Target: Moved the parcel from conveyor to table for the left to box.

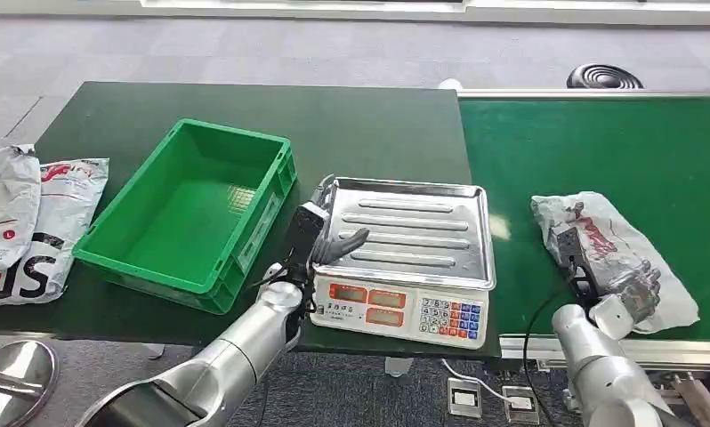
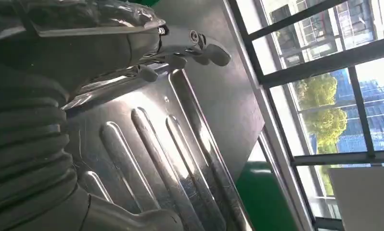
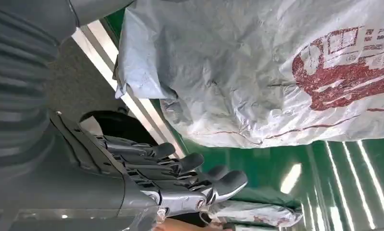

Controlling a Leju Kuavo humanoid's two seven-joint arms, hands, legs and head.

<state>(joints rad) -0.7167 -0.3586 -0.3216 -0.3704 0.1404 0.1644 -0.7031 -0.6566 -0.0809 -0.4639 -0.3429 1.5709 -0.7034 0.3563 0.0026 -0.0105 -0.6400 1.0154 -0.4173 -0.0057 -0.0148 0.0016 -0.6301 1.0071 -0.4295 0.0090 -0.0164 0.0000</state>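
A crumpled grey parcel (image 1: 620,252) with red print lies on the green conveyor belt (image 1: 601,151) at the right. My right hand (image 1: 572,253) is at the parcel's near end, its fingers (image 3: 199,175) stretched out alongside the parcel (image 3: 257,72) and not closed round it. The green crate (image 1: 191,213) stands empty on the dark green table (image 1: 351,124). My left hand (image 1: 320,236) hovers over the left edge of the scale's steel tray (image 1: 414,227), fingers (image 2: 199,45) apart and holding nothing above the tray (image 2: 171,144).
An electronic scale (image 1: 400,311) with a keypad stands between crate and conveyor at the table's front. Two white printed bags (image 1: 31,222) lie at the table's left end. A round metal object (image 1: 13,374) is on the floor at lower left.
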